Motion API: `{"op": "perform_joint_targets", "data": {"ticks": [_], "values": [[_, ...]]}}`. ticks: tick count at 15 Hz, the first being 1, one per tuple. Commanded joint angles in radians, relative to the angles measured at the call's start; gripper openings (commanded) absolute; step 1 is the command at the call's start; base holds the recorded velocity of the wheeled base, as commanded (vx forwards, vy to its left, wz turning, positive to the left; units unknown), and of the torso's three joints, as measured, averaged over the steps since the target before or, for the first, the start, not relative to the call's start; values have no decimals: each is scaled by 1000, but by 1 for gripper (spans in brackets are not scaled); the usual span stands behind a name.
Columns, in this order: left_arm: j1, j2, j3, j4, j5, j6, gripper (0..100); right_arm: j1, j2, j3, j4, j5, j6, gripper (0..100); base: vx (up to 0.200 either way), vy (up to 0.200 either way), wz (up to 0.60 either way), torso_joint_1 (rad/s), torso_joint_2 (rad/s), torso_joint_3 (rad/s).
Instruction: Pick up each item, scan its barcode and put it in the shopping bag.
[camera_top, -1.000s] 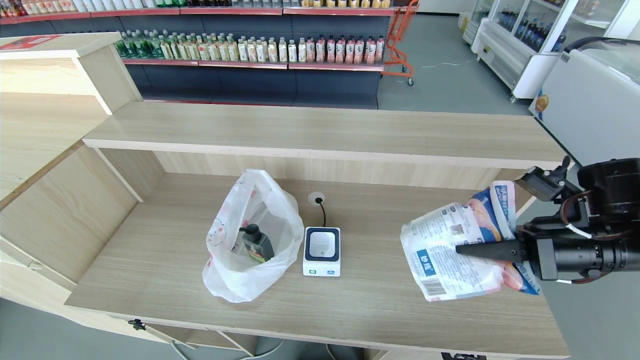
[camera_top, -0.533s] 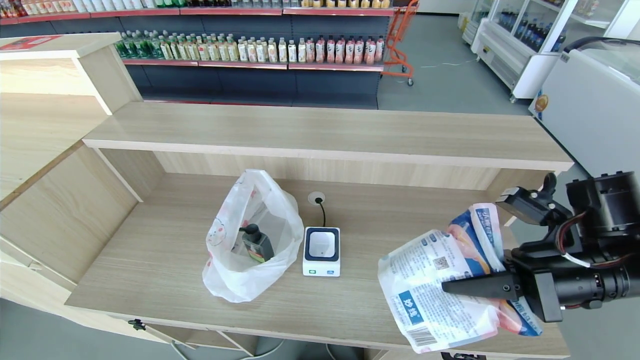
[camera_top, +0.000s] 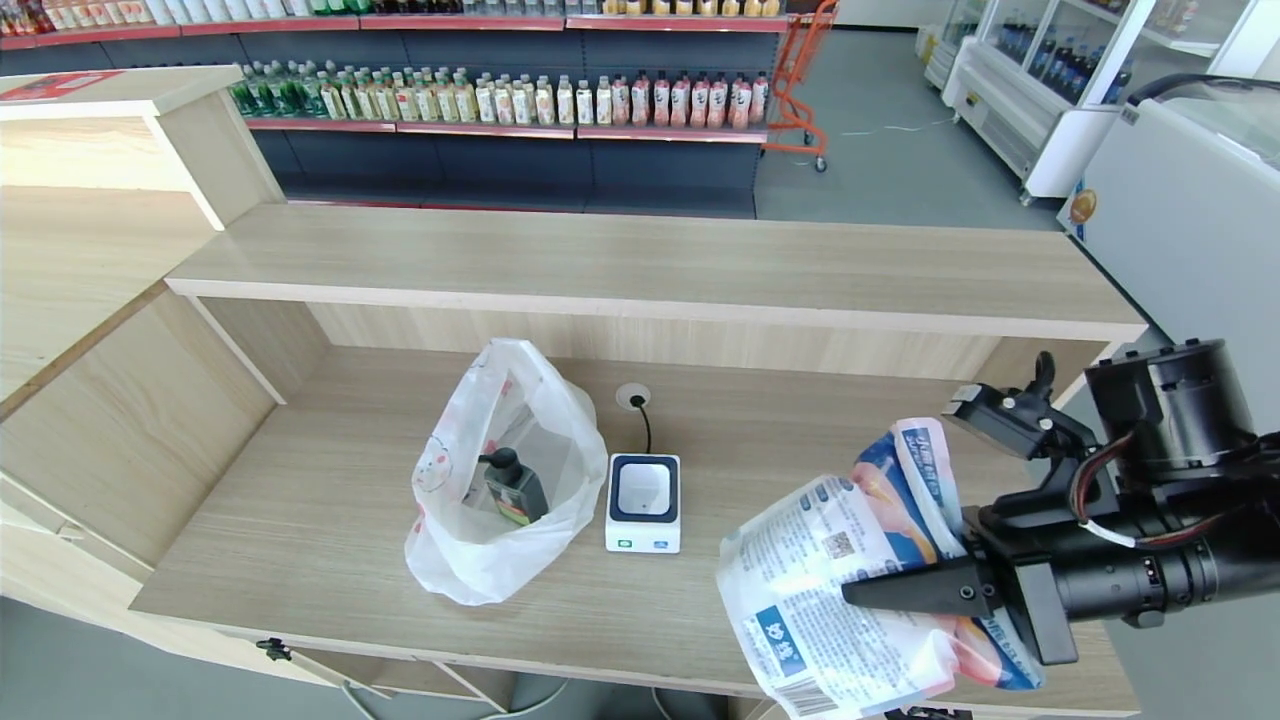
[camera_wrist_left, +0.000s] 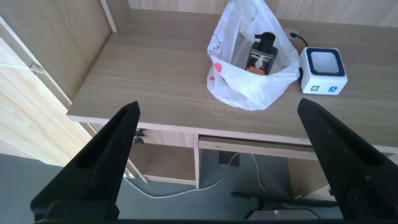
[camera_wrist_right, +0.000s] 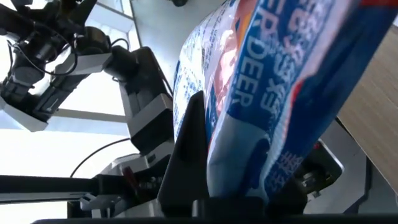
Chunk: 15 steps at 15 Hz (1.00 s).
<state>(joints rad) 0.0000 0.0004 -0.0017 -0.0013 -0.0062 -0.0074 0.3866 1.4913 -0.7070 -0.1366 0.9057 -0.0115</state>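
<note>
Jaws of the right arm are clamped on a white, blue and pink packet (camera_top: 850, 590), one black finger (camera_top: 920, 592) pressed flat across its printed face. The packet hangs tilted, barcode (camera_top: 805, 700) at its low end, which pokes out past the front edge of the worktop (camera_top: 300, 540) near the right corner. To the left of these jaws, well apart, sits the scanner (camera_top: 643, 503) with bare worktop between. Beyond it, just beside its far flank, the shopping bag (camera_top: 495, 480) stands with its mouth open and a dark pump bottle (camera_top: 515, 487) upright inside. Behind the jaws the upper ledge (camera_top: 640, 260) overhangs the back wall.

Jaws of the left arm are spread wide, fingers (camera_wrist_left: 99, 162) apart with nothing between them, out beyond the worktop's front edge. The bag and scanner lie ahead of them, side by side.
</note>
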Motion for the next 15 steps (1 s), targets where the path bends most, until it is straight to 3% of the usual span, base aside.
{"op": "perform_joint_targets", "data": {"ticks": [1,3,7,15], "values": [[0,0,0,0,0,0,100,20,9,-14,-1,-4,25,0,0,0,0,0,0,0],[0,0,0,0,0,0,100,63,14,-32,-1,-73,71,0,0,0,0,0,0,0],[0,0,0,0,0,0,100,127,30,-45,-15,-108,90,0,0,0,0,0,0,0],[0,0,0,0,0,0,100,127,29,-45,-17,-128,87,0,0,0,0,0,0,0]]}}
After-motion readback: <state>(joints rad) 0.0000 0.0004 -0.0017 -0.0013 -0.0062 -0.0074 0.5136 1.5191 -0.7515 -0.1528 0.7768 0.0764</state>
